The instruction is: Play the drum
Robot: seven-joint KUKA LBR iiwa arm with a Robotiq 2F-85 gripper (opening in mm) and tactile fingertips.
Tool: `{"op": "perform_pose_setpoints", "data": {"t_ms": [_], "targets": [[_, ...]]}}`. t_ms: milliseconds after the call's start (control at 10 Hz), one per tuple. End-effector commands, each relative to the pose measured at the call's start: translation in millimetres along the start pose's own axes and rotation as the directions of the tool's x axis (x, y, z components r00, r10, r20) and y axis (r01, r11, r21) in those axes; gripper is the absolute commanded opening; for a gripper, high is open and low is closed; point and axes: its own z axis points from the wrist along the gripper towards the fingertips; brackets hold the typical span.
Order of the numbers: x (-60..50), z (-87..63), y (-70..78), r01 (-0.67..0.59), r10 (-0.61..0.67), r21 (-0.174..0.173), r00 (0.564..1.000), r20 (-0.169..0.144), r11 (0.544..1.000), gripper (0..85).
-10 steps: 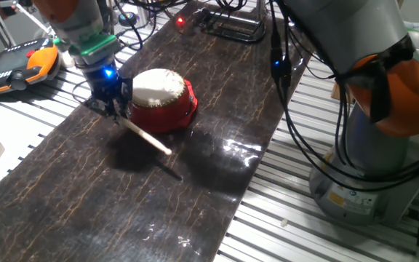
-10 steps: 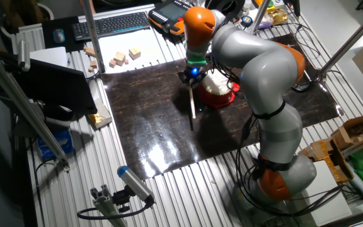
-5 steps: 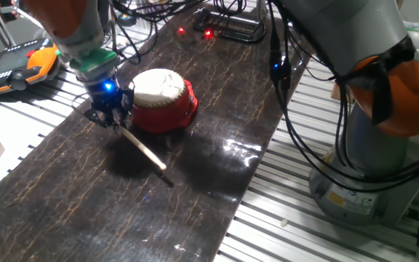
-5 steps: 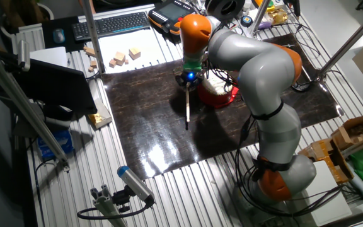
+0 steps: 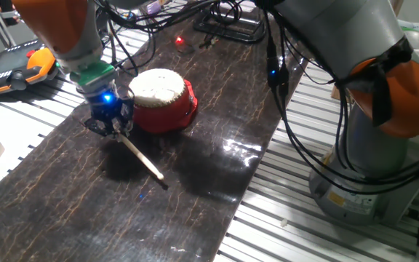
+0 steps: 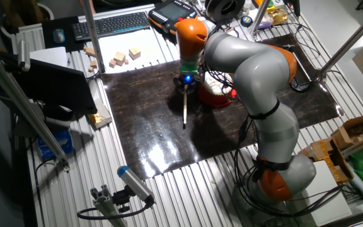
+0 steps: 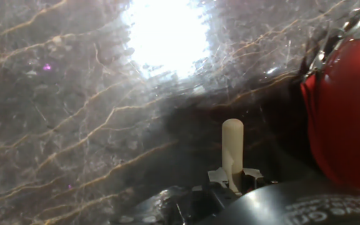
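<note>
So the arm has come down beside the drum since a second ago, bringing the stick's far end lower over the dark marbled mat (image 5: 217, 145). The drum (image 5: 162, 100) sits on that mat near its middle, cream skin up, with the gripper (image 5: 110, 128) now just beside it, not touching. Fingers are pinched on the thin pale stick (image 5: 141, 158), which slants down and away from the drum, its tip low over the mat. Hand view shows the stick (image 7: 232, 150) clamped, red drum (image 7: 345, 119) at the right edge.
</note>
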Motion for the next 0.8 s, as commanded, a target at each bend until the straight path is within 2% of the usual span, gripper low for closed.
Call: {"op": "perform_pose_setpoints", "data": {"t_ms": [0,300,500,700], "targets": [[0.4,3.2,0.5,0.001,-0.001,0.0,1.0,0.0,1.0,6.0],[-0.4,12.7,2.7,-0.003,0.003,-0.011,1.0,0.0,1.0,11.3],[-2.7,21.3,4.6,-0.004,0.005,-0.019,1.0,0.012,1.0,13.0],[-3.1,23.1,5.2,-0.005,0.005,-0.019,1.0,0.014,1.0,14.3]]}}
